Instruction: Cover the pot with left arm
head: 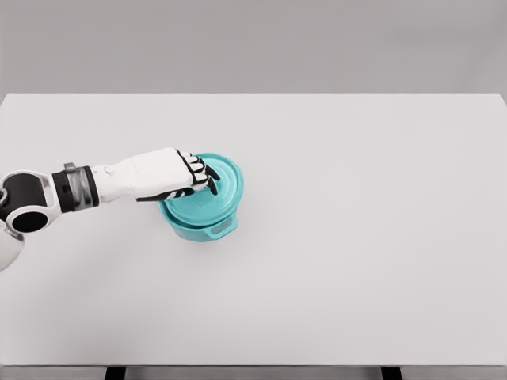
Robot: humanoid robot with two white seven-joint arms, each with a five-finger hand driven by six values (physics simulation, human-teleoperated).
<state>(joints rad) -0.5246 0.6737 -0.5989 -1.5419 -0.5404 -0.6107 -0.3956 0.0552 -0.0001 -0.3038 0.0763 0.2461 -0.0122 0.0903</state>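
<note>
A teal pot (198, 228) stands left of the table's middle, with a side handle (223, 230) facing the front. The round teal lid (224, 188) lies over the pot's mouth, shifted slightly to the back right; I cannot tell whether it rests on the rim or hangs just above it. My left hand (200, 176) reaches in from the left and sits on top of the lid. Its fingers (207, 172) are curled down around the lid's middle, hiding the knob. The white forearm (127, 180) runs back to the left edge.
The white table (356, 237) spreads wide to the right and front of the pot. Its front edge (253, 366) runs along the bottom of the view, and a grey wall stands behind the far edge.
</note>
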